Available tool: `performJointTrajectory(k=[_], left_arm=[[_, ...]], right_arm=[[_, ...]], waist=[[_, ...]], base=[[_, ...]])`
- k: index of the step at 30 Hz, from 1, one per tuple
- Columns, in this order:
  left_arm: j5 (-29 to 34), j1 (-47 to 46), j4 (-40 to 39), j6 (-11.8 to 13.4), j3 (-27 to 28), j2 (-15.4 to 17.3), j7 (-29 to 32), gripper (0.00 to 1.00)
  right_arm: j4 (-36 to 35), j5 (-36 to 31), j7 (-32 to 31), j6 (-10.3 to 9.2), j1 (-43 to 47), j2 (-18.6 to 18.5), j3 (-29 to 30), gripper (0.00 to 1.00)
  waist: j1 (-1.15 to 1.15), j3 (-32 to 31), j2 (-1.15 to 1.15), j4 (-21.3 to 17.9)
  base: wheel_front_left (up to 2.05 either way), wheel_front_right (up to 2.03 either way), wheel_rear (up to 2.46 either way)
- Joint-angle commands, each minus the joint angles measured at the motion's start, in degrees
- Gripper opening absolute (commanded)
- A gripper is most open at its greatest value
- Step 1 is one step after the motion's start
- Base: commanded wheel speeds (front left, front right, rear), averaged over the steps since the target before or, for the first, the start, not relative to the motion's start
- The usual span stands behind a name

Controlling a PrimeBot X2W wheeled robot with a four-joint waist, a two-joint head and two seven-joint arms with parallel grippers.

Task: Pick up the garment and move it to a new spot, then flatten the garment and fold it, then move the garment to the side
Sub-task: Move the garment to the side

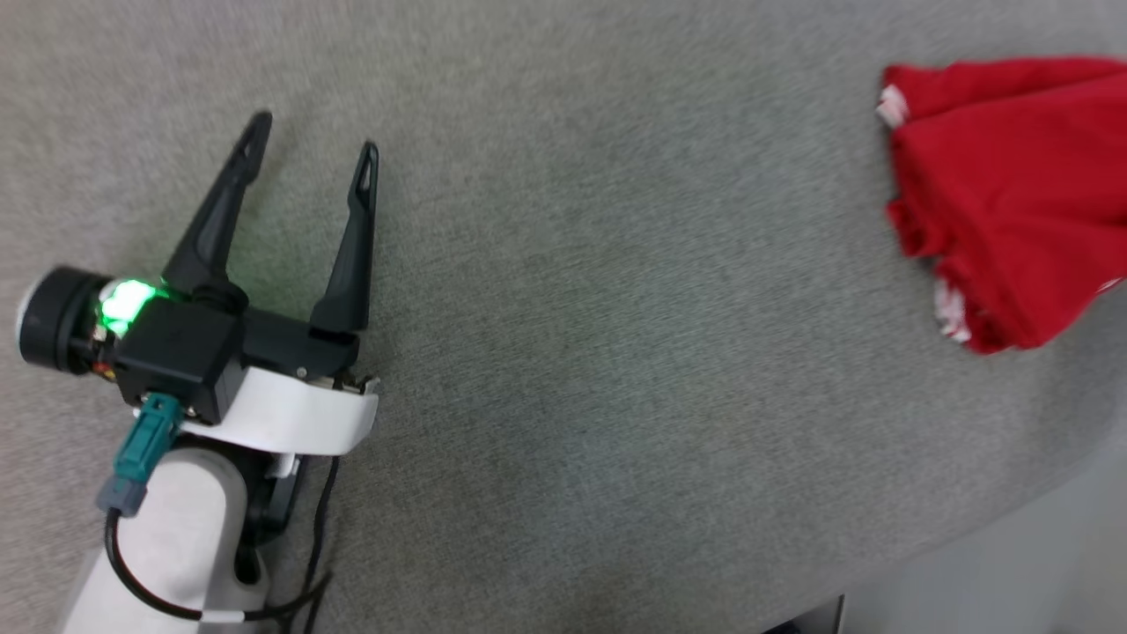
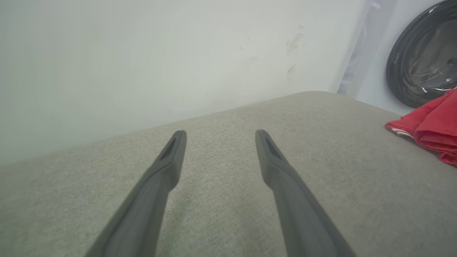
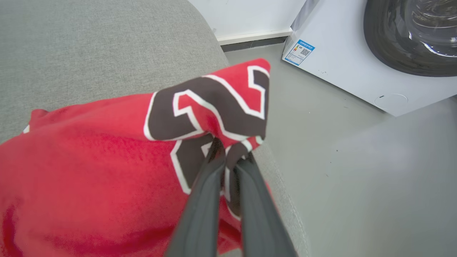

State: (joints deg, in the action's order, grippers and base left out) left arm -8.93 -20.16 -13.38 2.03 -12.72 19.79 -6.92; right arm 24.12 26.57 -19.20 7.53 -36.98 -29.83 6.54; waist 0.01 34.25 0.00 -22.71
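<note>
The garment (image 1: pixel 1012 194), a red jersey with white trim, hangs bunched at the right edge of the head view above the grey surface (image 1: pixel 616 308). In the right wrist view my right gripper (image 3: pixel 230 151) is shut on a fold of the garment (image 3: pixel 89 160) at its black, white-outlined number print, lifting the cloth near the surface's edge. My left gripper (image 1: pixel 313 145) stands open at the left of the head view, nothing between its fingers, well apart from the shirt. The left wrist view catches the garment (image 2: pixel 433 125) at its right edge and my left gripper (image 2: pixel 219 137) over bare fabric.
The grey fabric surface (image 2: pixel 285 178) ends in a rounded edge, with grey floor (image 3: pixel 357 178) beyond it. A white washing machine (image 3: pixel 357 53) with a dark round door stands on that floor. A pale wall (image 2: pixel 142 53) runs behind the surface.
</note>
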Motion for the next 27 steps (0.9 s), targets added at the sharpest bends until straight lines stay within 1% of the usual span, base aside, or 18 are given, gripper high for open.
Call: performJointTrajectory(k=[1, 5, 10, 12, 13, 19, 23, 27], left_arm=[[0.5, -1.8, -0.9, -0.5, -0.2, 0.7, 0.6, 1.0], [1.1, -3.7, -2.4, -1.0, -0.7, 1.2, 1.6, 1.0], [1.2, -4.3, -2.3, -1.1, -1.3, 1.4, 1.9, 1.0], [1.0, -4.4, -1.9, -1.3, -1.8, 1.2, 1.7, 1.0], [0.9, -4.3, -1.6, -1.3, -1.9, 1.0, 1.4, 1.0], [0.1, -2.8, 0.6, -0.5, -2.6, -0.2, -0.3, 1.0], [-1.1, -0.4, 3.4, 0.0, -3.2, -1.6, -2.0, 1.0], [-2.5, 2.6, 6.4, 0.8, -3.5, -3.1, -3.5, 1.0]], right_arm=[[1.6, -0.5, 1.3, -0.09, -2.5, -0.3, 1.5, 0.0], [7.2, -3.1, 4.0, -0.09, -6.0, 0.2, 4.3, 0.0], [13.7, -5.8, 7.1, -0.09, -8.8, 1.6, 6.1, 0.0], [16.3, -7.1, 8.5, -0.09, -9.4, 1.4, 6.6, 0.46], [17.6, -7.1, 9.0, -0.09, -9.6, 1.6, 7.0, 1.0], [22.4, -10.4, 15.0, -0.09, -9.4, 0.6, 9.1, 1.0], [23.4, -12.3, 20.6, -0.09, -6.9, 0.0, 10.3, 1.0], [22.3, -12.1, 25.8, -0.09, -3.5, 0.3, 9.5, 1.0]], waist=[[-0.01, 4.9, 0.0, 0.8], [-0.01, 7.2, 0.0, 1.6], [-0.01, 7.7, 0.0, 2.6], [-0.01, 7.2, 0.0, 3.1], [-0.01, 6.8, 0.0, 3.3], [-0.01, 2.3, 0.0, 4.8], [-0.01, -2.6, 0.0, 6.0], [-0.01, -7.9, 0.0, 7.3]], base=[[0.0, 0.0, 0.0], [0.0, 0.0, 0.0], [0.0, 0.0, 0.0], [0.0, 0.0, 0.0], [0.0, 0.0, 0.0], [0.0, 0.0, 0.0], [0.0, 0.0, 0.0], [0.0, 0.0, 0.0]])
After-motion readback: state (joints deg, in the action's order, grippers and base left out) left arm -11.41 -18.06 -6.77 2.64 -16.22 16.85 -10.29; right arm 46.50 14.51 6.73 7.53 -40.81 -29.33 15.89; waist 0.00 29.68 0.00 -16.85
